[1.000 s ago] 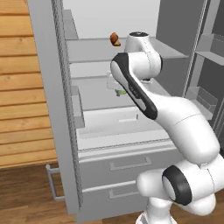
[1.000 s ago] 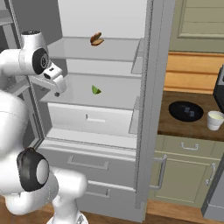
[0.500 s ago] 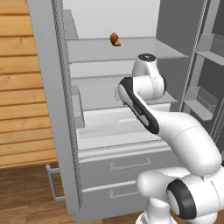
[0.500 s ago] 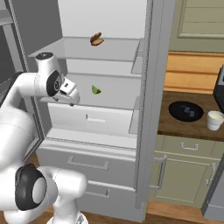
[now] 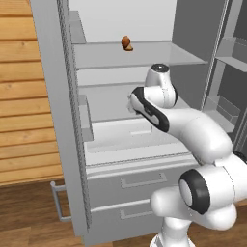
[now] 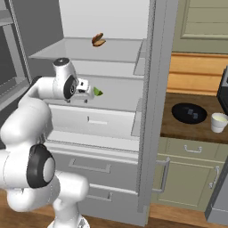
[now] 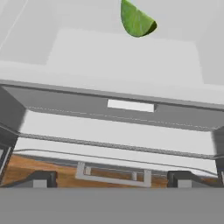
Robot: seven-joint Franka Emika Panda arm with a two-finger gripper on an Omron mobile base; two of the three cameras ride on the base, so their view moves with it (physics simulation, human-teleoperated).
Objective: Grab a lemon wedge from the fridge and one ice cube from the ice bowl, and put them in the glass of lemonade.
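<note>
The fridge (image 6: 153,102) stands open with pale shelves inside. The lemon wedge (image 6: 97,92), small and yellow-green, lies on the middle shelf. In the hand view the lemon wedge (image 7: 136,20) sits at the top, beyond the drawer front. My gripper (image 6: 87,93) hangs just left of the wedge, close to it but apart. Its jaws are open and empty, with the gripper (image 7: 113,179) showing both dark fingertips (image 7: 41,179) wide apart. On the counter to the right sit the black ice bowl (image 6: 189,112) and the glass of lemonade (image 6: 219,122). The ice cube is small in the bowl.
An orange-brown lump (image 6: 98,40) rests on the upper shelf, also seen as the lump (image 5: 127,43) from the left. A pale drawer (image 6: 95,120) juts out under the middle shelf. The open door (image 5: 60,111) stands at the left; cabinets (image 6: 187,178) lie below the counter.
The arm has swung down and right from beside the upper shelf to the middle shelf, bringing the gripper close to the lemon wedge. The jaws stayed open.
</note>
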